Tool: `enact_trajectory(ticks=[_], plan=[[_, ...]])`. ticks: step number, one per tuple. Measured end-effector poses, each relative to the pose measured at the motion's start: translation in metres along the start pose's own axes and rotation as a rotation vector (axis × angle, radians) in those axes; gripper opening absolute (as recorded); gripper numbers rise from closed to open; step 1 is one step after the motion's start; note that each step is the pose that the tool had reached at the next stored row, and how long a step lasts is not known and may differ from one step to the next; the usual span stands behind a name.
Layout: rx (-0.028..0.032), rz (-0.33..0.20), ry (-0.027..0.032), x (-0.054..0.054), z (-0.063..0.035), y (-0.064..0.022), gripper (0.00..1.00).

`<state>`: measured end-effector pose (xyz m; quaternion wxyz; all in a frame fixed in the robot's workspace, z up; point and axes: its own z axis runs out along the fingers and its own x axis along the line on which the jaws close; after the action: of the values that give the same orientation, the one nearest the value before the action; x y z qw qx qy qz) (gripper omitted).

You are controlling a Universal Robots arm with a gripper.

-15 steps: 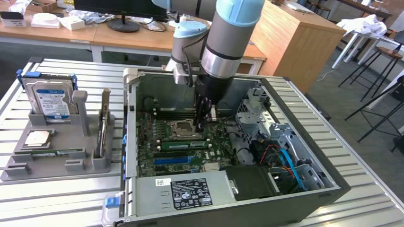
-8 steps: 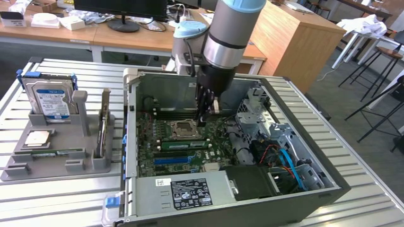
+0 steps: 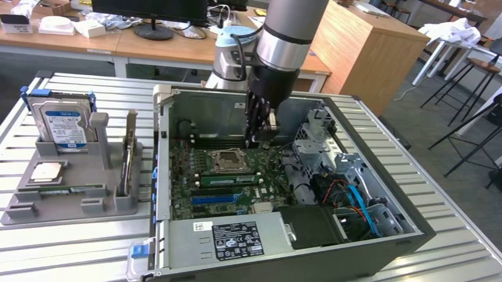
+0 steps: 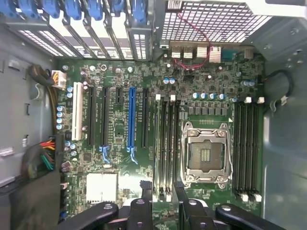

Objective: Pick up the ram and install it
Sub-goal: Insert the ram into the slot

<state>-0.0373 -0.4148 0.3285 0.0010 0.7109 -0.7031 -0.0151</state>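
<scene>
**Gripper.** The gripper (image 3: 260,141) hangs inside the open computer case (image 3: 408,238), over the far part of the motherboard (image 3: 184,194). Its two dark fingers (image 4: 146,190) stand apart with nothing between them: the jaws are open and empty. In the wrist view the memory slots (image 4: 167,143) lie directly below the gap.

**Ram.** The ram (image 3: 227,178), a thin green stick with dark chips, stands on edge in a slot just on the near side of the processor socket (image 3: 227,158). It is below the fingertips and apart from them. Whether it is fully latched cannot be told.

**Motherboard.** The socket has a silver frame and holds no chip. A long blue slot (image 3: 216,198) runs near the ram, on its near side.

**Markings.**
- Power supply (image 3: 235,235), near edge of the case: a black label with white print and a small white sticker. The text is too small to read.
- Hard drive (image 3: 67,126), upright in the grey tray (image 3: 70,210) at the exterior view's left: a blue and white label, not legible.

**Tray.** A silver square processor chip (image 3: 47,171) lies flat in it. A second thin green strip (image 3: 70,189) lies in a recess just on the near side of the chip. The tray and case rest on a slatted metal table (image 3: 79,252).
</scene>
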Motion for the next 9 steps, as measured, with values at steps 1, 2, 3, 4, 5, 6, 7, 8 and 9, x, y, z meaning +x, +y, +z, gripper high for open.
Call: enact_trajectory(ticks=[1,2,3,4,5,6,7,8,9], plan=[[0.0,0.0,0.0001,0.0,-0.0023,0.0001,0.31],[-0.0001,0.0,0.0001,0.0,-0.0045,0.0001,0.31],[-0.0001,0.0,0.0,0.0,-0.0066,0.0002,0.31],[-0.0001,0.0,0.0,0.0,-0.0086,0.0002,0.31],[-0.0001,0.0,0.0,0.0,-0.0104,0.0002,0.31],[-0.0001,0.0,0.0,0.0,-0.0124,0.0003,0.31],[-0.0001,0.0,0.0,0.0,-0.0141,0.0003,0.31],[0.0,0.0,0.0,0.0,-0.0161,0.0004,0.31],[-0.0001,0.0,0.0001,0.0,-0.0182,0.0004,0.31]])
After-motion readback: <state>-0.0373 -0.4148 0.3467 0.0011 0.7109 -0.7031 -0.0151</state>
